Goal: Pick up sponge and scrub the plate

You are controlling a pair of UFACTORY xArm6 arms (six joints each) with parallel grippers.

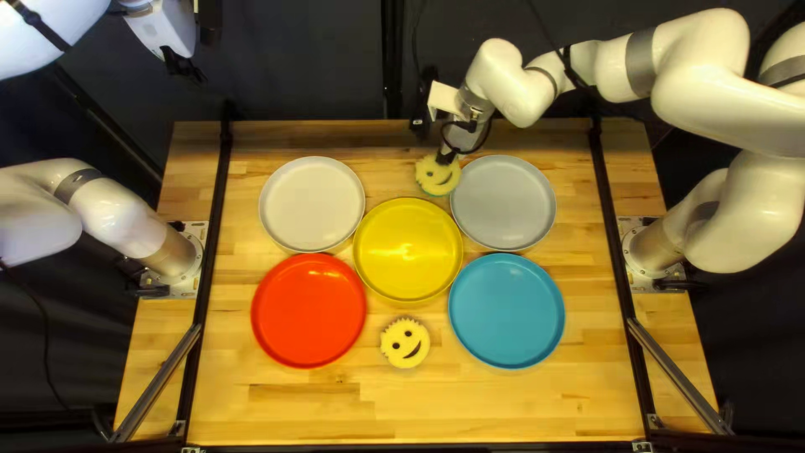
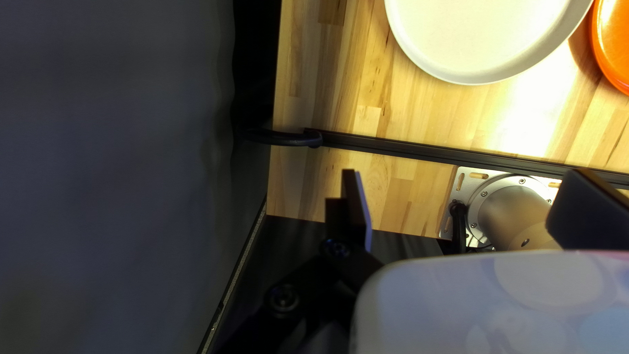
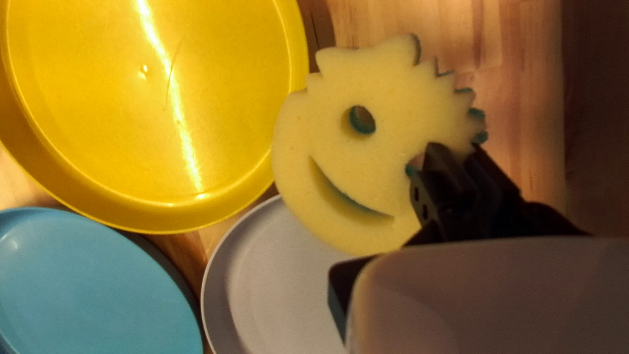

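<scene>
The held sponge [image 1: 429,174] is a round, flat disc with a pale yellow foam face and a teal layer beneath, the teal visible through a round eye hole and a curved mouth slot; part of its rim is toothed. It is raised above the table, on the far side of the yellow plate [image 1: 408,249], overlapping the near-side rim of the grey plate in the right wrist view. The right gripper [image 1: 449,157] is clamped on this sponge beside a partly covered eye hole.

The yellow plate is circular, smooth and glossy, with a low raised rim; a bright reflection and a thin dark line cross its base. Around it in the top left view lie four similar plates: the matt-looking white plate [image 1: 312,204] at upper left, the grey plate [image 1: 503,202] at upper right, the glossy red plate [image 1: 309,310] at lower left and the blue plate [image 1: 506,310] at lower right. Below it lies a second sponge [image 1: 396,345], yellow and smiling, with a spiky upper edge. The table [image 1: 293,411] is of pale, grained wooden strips.

The left gripper [image 1: 183,65], well apart from the yellow plate and beyond the white plate, has its fingers spread.
</scene>
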